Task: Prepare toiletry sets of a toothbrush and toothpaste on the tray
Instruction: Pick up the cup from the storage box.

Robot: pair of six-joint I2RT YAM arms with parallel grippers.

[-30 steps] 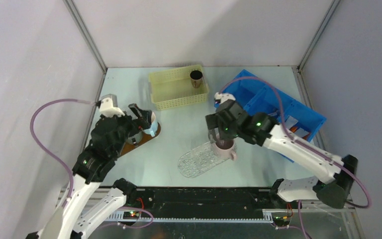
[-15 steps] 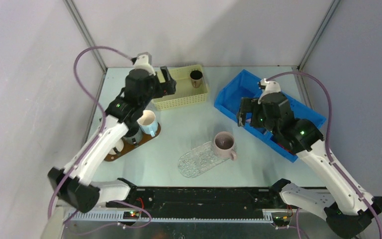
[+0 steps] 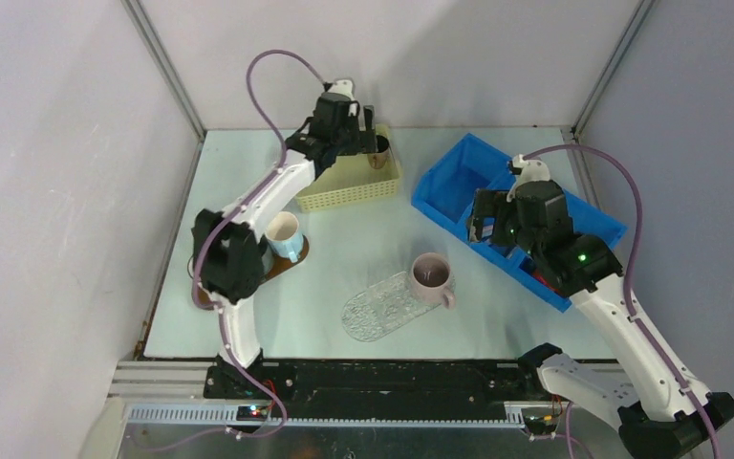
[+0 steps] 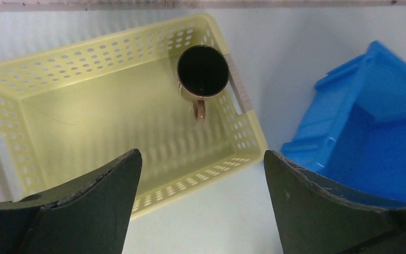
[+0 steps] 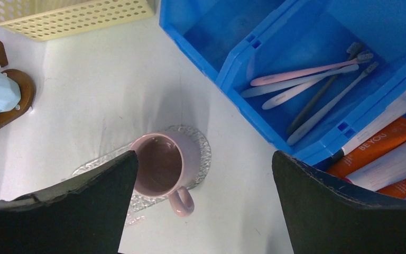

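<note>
From above, the left gripper (image 3: 364, 131) is seen over the yellow basket (image 3: 344, 187), left of the blue bin (image 3: 447, 187); the right gripper (image 3: 479, 226) is held over the bin. At the left wrist, the jaws are spread wide. At the right wrist, the jaws are likewise wide; toothbrushes (image 5: 301, 75) and tubes (image 5: 383, 153) are lodged in adjoining bin compartments.

Basket (image 4: 111, 132): pale yellow perforated plastic. Bin (image 5: 217, 26): smooth blue plastic. Oval tray (image 3: 368, 316): clear, pebbled. Pink mug (image 5: 161, 166): glossy. Toothbrushes (image 5: 296, 74): smooth plastic.
</note>
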